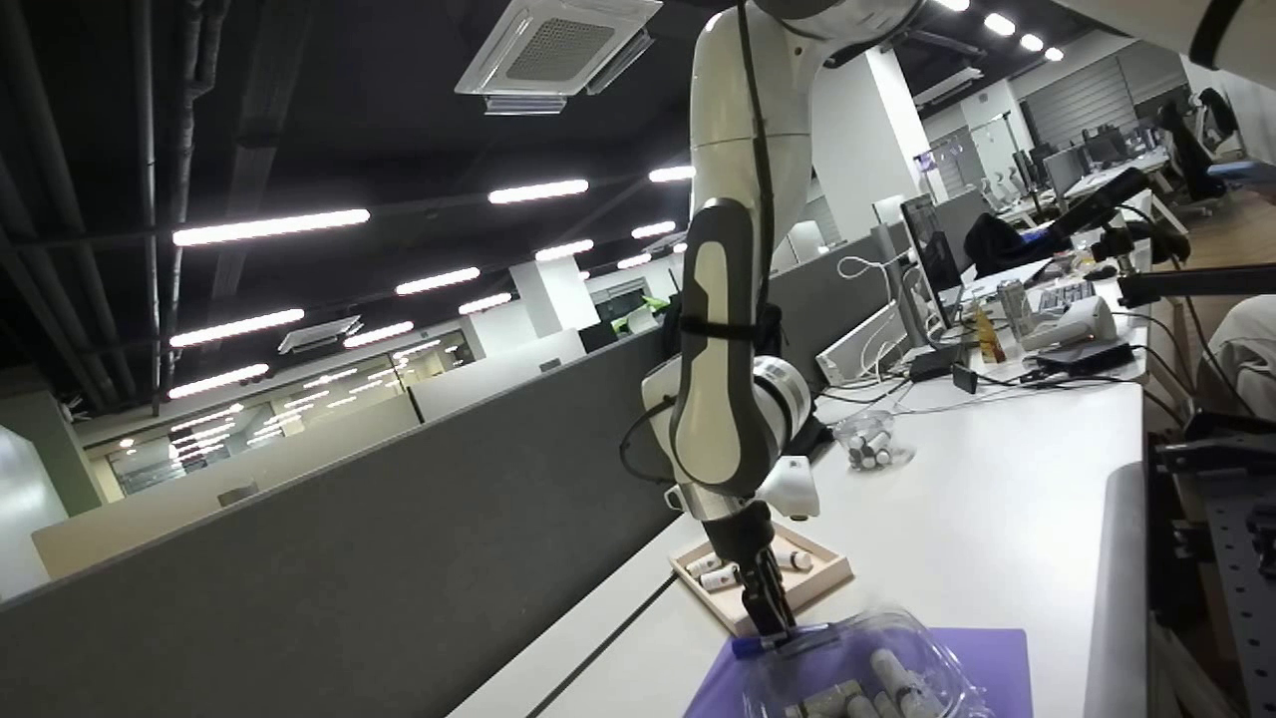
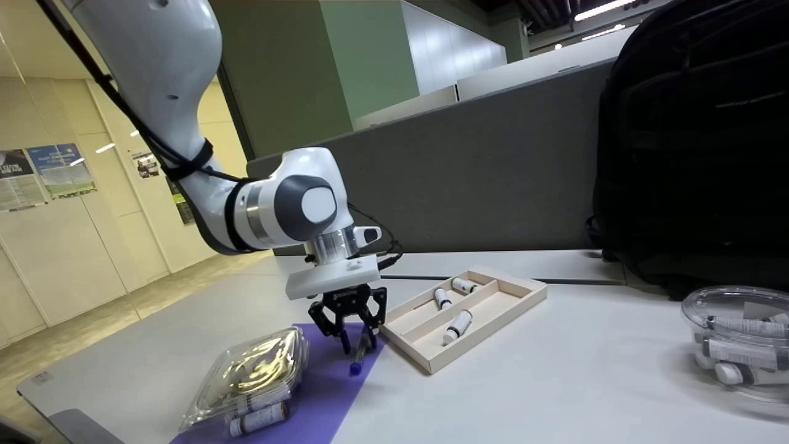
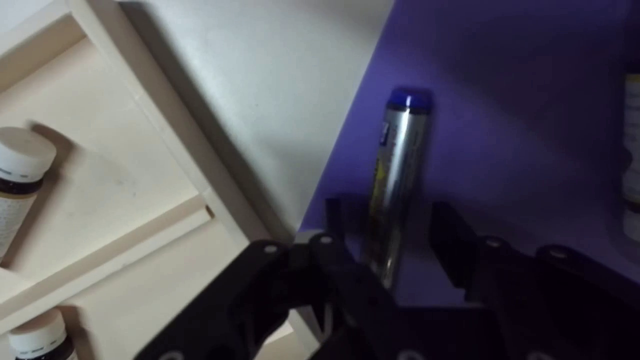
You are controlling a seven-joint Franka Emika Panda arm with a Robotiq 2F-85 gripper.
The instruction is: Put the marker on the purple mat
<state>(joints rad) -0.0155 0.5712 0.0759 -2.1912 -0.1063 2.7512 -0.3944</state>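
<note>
The marker, silver with blue ends, shows in the wrist view (image 3: 400, 160) and in both exterior views (image 1: 750, 646) (image 2: 356, 367). It appears to lie on the purple mat (image 3: 480, 150), close to the mat's edge beside the wooden tray. The mat also shows in both exterior views (image 1: 1002, 658) (image 2: 330, 388). My gripper (image 3: 388, 204) is open, low over the mat, with one finger on each side of the marker. In the wrist view a gap shows between the marker and each finger. The marker's near end is hidden behind the gripper.
A wooden tray (image 2: 425, 361) with several small bottles stands close beside the gripper. A clear plastic box (image 2: 246, 376) with bottles sits on the mat on the gripper's other side. A round clear tub (image 2: 733, 345) and a black backpack (image 2: 690, 154) stand farther off, before a grey partition (image 2: 493, 179).
</note>
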